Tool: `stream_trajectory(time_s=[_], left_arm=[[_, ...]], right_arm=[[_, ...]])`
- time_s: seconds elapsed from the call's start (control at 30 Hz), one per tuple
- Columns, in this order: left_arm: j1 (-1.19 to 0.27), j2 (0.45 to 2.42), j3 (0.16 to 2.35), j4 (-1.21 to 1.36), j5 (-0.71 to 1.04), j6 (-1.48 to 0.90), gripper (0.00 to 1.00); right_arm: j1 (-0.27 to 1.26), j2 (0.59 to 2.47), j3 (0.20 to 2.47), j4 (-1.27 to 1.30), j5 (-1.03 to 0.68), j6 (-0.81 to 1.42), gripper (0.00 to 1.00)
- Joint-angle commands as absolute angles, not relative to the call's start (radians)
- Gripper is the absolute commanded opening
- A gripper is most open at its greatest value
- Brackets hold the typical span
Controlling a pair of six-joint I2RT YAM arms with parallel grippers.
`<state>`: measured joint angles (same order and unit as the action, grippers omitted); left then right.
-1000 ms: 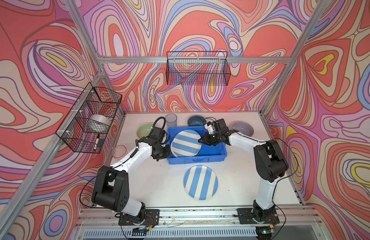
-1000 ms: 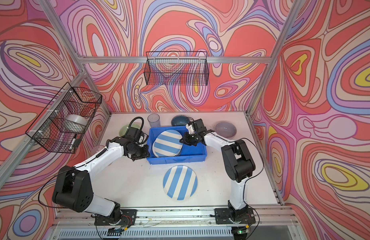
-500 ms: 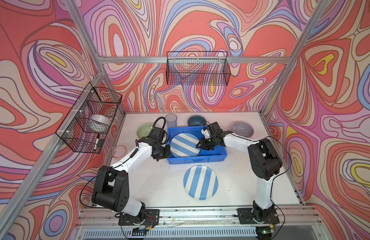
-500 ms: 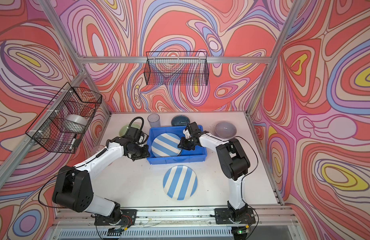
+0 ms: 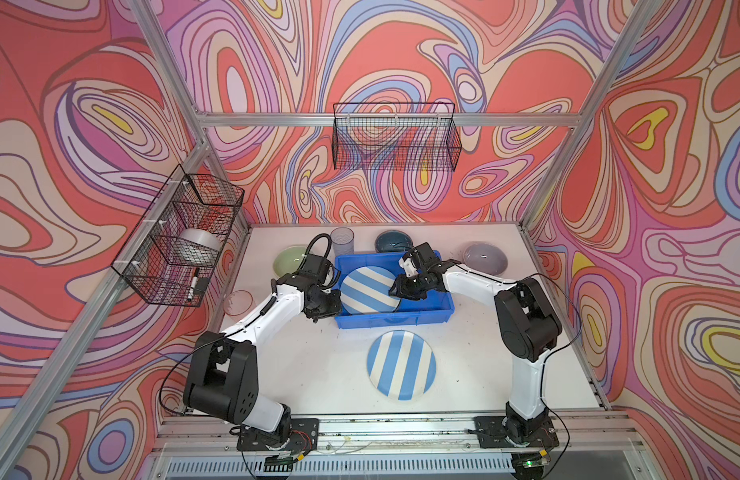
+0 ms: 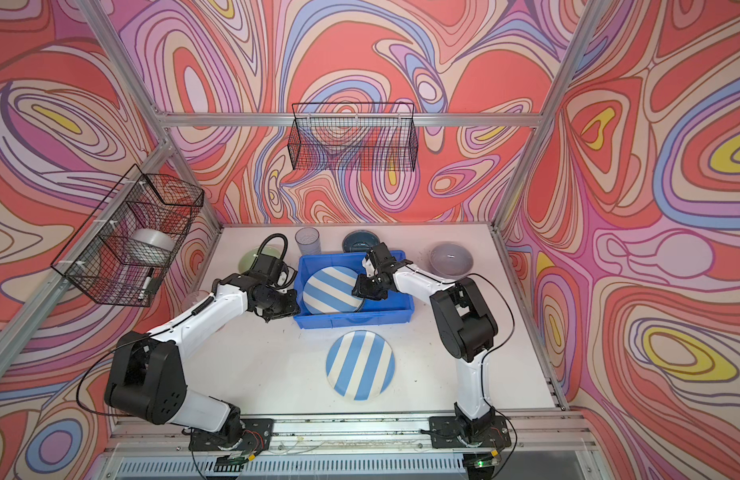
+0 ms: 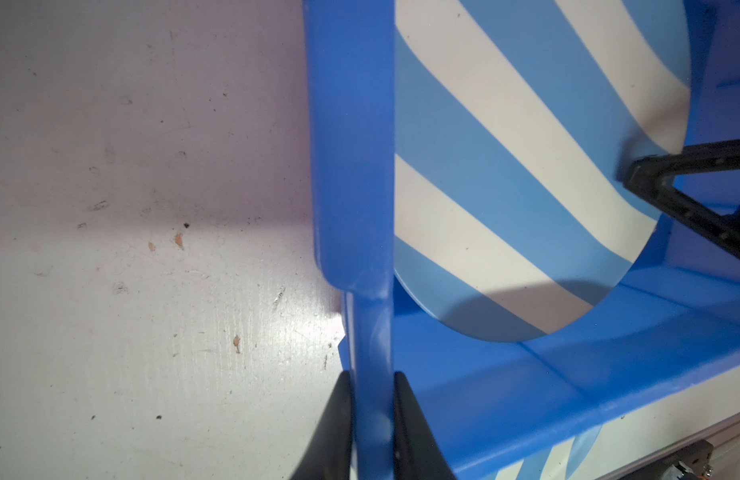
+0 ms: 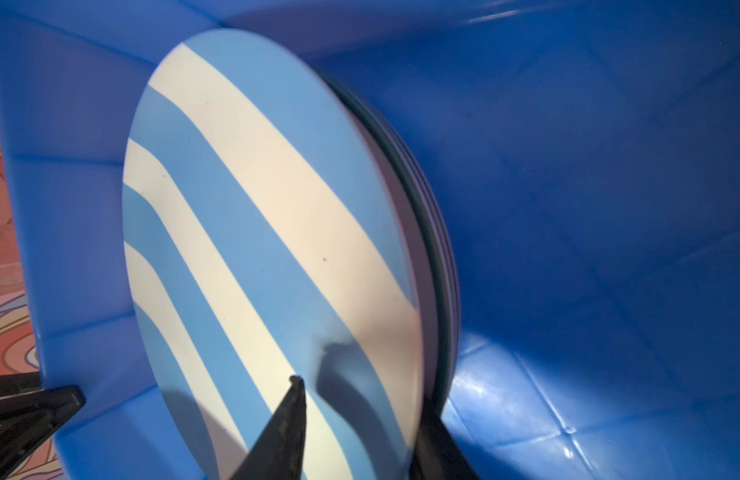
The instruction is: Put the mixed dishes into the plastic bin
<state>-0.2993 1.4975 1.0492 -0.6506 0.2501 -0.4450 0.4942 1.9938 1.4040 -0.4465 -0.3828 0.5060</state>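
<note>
LEFT: left gripper (image 7: pixel 370 379) clamped on left wall of blue plastic bin (image 5: pixel 395 321) | RIGHT: right gripper (image 8: pixel 360 395) jaws parted astride rim of striped plate (image 5: pixel 366 291), topmost in bin | BIN: centre, near rear edge of table (image 5: pixel 318 365) | second striped plate (image 5: pixel 401 365) between bin and front edge

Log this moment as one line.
left gripper: shut on plastic bin wall; right gripper: open, straddling striped plate rim; striped plate: in bin; second striped plate: on table

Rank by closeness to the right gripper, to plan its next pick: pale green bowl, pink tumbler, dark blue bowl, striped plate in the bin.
In a top view:
1. Striped plate in the blue bin, at the right gripper.
2. Dark blue bowl, behind the bin.
3. Pale green bowl, back left.
4. Pink tumbler, far left.
</note>
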Motion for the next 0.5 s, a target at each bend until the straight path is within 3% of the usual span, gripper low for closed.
stream_trajectory(time_s=[0.0, 0.47], left_arm=[[-0.297, 1.462, 1.075, -0.635, 0.267, -0.434, 0.22], [-0.296, 1.425, 1.068, -0.637, 0.259, -0.43, 0.3]], right_arm=[[0.497, 1.975, 1.421, -0.513, -0.311, 0.487, 0.42], [0.497, 1.922, 1.443, -0.577, -0.267, 0.466, 0.49]])
